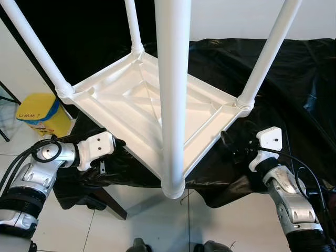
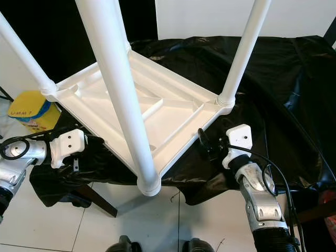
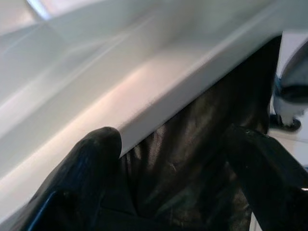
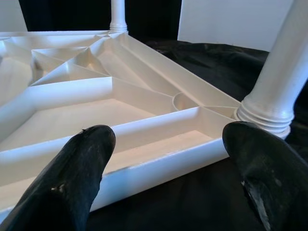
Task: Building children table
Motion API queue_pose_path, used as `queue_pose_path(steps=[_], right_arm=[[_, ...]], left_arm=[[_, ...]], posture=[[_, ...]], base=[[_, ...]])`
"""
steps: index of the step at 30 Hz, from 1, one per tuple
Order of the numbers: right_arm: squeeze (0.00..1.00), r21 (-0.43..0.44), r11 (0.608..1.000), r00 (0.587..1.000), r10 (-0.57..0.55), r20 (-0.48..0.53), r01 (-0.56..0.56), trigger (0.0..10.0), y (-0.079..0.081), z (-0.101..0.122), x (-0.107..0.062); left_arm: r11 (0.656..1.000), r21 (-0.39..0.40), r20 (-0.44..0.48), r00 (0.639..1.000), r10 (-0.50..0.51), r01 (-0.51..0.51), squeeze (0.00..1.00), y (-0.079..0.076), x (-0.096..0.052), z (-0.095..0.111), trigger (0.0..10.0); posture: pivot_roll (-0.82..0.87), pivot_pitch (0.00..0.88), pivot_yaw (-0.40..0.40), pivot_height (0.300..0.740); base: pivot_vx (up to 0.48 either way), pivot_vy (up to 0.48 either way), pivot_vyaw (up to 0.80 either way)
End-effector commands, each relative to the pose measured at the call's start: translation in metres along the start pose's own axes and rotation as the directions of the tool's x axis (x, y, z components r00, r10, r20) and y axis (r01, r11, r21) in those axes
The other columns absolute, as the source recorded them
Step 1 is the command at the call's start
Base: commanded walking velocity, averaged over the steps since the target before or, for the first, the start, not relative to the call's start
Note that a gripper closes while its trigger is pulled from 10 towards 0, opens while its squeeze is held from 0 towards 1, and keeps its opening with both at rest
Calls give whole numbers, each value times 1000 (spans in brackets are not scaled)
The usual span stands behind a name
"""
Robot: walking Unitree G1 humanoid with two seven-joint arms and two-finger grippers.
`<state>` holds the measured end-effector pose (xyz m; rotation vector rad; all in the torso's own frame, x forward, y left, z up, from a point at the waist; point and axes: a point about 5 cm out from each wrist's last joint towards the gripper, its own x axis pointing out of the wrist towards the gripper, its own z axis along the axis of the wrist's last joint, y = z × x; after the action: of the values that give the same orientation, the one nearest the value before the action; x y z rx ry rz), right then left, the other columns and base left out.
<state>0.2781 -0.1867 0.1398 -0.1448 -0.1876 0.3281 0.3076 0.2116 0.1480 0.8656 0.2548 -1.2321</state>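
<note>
1. Left eye view: the table (image 1: 157, 113) lies upside down on a black cloth (image 1: 283, 79), ribbed underside up, with all four legs (image 1: 172, 94) already standing in its corners. It looks like assembly is nearly done and the step in hand is gripping the frame to lift or turn it over.
2. To do that well, both arms should take opposite edges evenly. The nearest corner overhangs the cloth, so a lopsided pull could tip the table toward the floor (image 1: 142, 220).
3. The left gripper (image 3: 168, 159) is at the table's left edge. Its fingers (image 3: 91, 159) are spread, one tip touching or just under the white rim, and they are holding nothing yet.
4. The right gripper (image 4: 168, 144) faces the right edge near a leg base. Its fingers (image 4: 82, 159) are wide open, just short of the rim, which runs across from one finger to the other, so it must turn before it can close on the rim wall.
5. Hard to tell: what supports the cloth underneath. The leg tops are cut off. A yellow bin (image 1: 42, 113) sits on the floor to the left.
</note>
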Motion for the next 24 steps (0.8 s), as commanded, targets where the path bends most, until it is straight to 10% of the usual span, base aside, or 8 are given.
queue_pose_path(steps=[1, 22, 23, 24], right_arm=[[0, 16, 1000, 1000, 18, -13, -18, 10000, 2, -1, -2], [0, 16, 1000, 1000, 15, -18, -15, 10000, 3, 2, -3], [0, 16, 1000, 1000, 10, -19, -10, 10000, 3, 2, -4], [0, 16, 1000, 1000, 10, -19, -10, 10000, 3, 2, -4]], left_arm=[[997, 9, -37, 996, -80, 80, 0, -7, 8, -6, 10000], [970, -126, -86, 972, -219, 207, 0, -7, 41, -18, 10000], [969, -147, -76, 974, -213, 200, 0, -4, 41, -17, 2706], [969, -147, -76, 974, -213, 200, 0, -4, 41, -17, 2706]], posture=[[-66, 88, 49, 740], [-84, 97, 77, 740], [-86, 98, 81, 740], [-86, 98, 81, 740]], base=[[0, 0, 0], [0, 0, 0], [0, 0, 0], [0, 0, 0]])
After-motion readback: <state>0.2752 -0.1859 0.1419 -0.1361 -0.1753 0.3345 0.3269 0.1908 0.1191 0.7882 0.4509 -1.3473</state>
